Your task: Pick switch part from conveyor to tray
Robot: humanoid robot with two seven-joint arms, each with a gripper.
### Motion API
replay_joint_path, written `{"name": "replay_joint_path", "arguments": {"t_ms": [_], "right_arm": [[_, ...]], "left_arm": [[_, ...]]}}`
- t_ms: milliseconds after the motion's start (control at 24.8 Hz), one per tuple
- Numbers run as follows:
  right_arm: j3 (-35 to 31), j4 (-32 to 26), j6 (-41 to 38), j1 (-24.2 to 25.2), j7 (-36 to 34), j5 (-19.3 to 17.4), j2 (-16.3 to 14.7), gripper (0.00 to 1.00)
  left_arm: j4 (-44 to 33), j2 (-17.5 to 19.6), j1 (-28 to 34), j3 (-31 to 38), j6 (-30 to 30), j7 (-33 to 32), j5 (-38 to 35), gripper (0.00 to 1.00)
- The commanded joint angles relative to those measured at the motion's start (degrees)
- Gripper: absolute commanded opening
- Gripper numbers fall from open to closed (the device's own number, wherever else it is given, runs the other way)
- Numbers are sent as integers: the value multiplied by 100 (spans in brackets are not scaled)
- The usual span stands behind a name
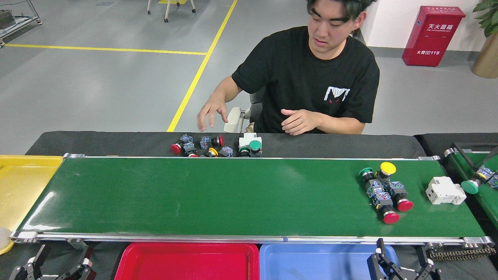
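Head cam: conveyor (218,194) runs left to right across my view, green belt, silver rails; switch parts (383,190) sit in a tight cluster on the belt toward the right end, touching each other: one green cap and one yellow cap on the far side, two red caps on the near side, grey-blue bodies between; white block (444,190) lies on the belt just right of the cluster, apart from it; second belt (484,194) at the far right edge carries one more green-capped part (475,182); my right claw (402,259) is low at the near edge, below the belt rail, beside the right end of the blue tray (311,261); fingers spread, nothing between them; my left claw (58,262) is at the near left corner, below the rail, fingers also spread and empty; red tray (188,261) sits left of the blue one, the two touching, both against the near rail; yellow tray (23,186) lies off the left end of the belt; spare parts pile (216,146) rests on the black table (330,146) just beyond the far rail, near mid-belt; person in a black shirt (311,85) sits behind the table, one hand (212,112) hovering above that pile, the other hand (297,121) held near the table's far edge.
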Motion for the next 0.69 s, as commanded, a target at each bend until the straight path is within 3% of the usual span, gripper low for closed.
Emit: {"name": "replay_joint_path", "arguments": {"t_ms": [0,162,646], "right_arm": [[179,24,18,-162,170,76,-81,99],[601,68,44,-461,495,216,-90,99],[689,1079,44,-1322,697,287,-55,99]], "left_arm": [[-62,36,-42,18,-27,40,-4,100],[-62,36,-59,18,-27,40,-4,100],[-62,62,-59,18,-27,40,-4,100]]}}
